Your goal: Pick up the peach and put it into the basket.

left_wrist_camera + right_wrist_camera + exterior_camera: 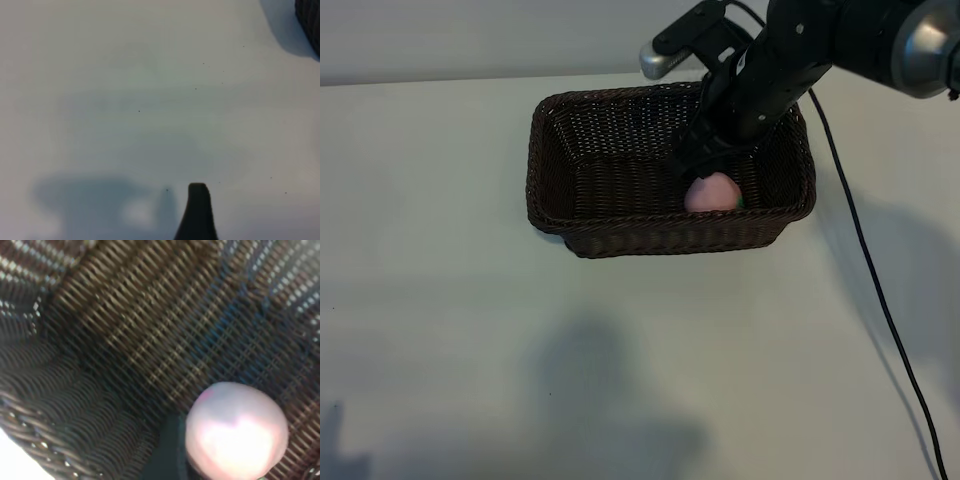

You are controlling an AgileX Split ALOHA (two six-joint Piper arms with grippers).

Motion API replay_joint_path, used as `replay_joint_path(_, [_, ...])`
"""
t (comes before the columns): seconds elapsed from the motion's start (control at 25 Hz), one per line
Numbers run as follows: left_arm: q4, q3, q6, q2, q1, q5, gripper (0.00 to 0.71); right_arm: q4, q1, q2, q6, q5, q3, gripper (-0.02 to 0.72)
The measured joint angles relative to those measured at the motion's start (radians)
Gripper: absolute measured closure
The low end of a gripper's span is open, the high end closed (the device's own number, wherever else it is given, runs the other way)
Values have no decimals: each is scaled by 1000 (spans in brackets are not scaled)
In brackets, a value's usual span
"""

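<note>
The dark-brown woven basket (620,235) stands at the back middle of the table. The pale-pink peach (711,192) is inside it, close against the near wall towards the right end. My right gripper (700,165) reaches down into the basket from the back right and is just above and behind the peach. In the right wrist view the peach (235,432) fills the space right at the gripper's tip, over the wicker floor (150,340). My left gripper is out of the exterior view; one dark finger (198,212) shows over bare table, holding nothing.
White table (470,350) spreads around the basket. The right arm's black cable (880,300) trails across the right side of the table. A corner of the basket (311,20) shows far off in the left wrist view.
</note>
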Motion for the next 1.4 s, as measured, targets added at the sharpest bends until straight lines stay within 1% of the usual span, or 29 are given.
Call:
replay_joint_path(0.08, [-9,0,0,0,0,0,116,-9,0,-13,32,13,-21,-2])
replay_joint_path(0.16, [-13,0,1,0,0,0,116,-38,-4,-24,68,37,-47,11])
replay_joint_path(0.32, [-15,0,1,0,0,0,116,-153,-40,-40,130,109,-107,63])
replay_joint_path(0.4, [-15,0,1,0,0,0,116,-205,-83,-42,160,144,-127,87])
replay_joint_path(0.48, [-15,0,1,0,0,0,117,-233,-137,-42,190,165,-128,99])
replay_joint_path(0.8, [-16,0,1,0,0,0,117,-238,-407,-42,225,232,-129,108])
replay_joint_path(0.96, [-16,0,1,0,0,0,117,-230,-503,-42,240,293,-129,108])
replay_joint_path(1.16, [-16,0,1,0,0,0,117,-226,-543,-45,255,390,-130,108])
replay_joint_path(1.28, [-16,0,1,0,0,0,117,-225,-546,-82,255,420,-130,108])
replay_joint_path(1.4, [-16,0,1,0,0,0,117,-216,-546,-177,255,433,-130,108])
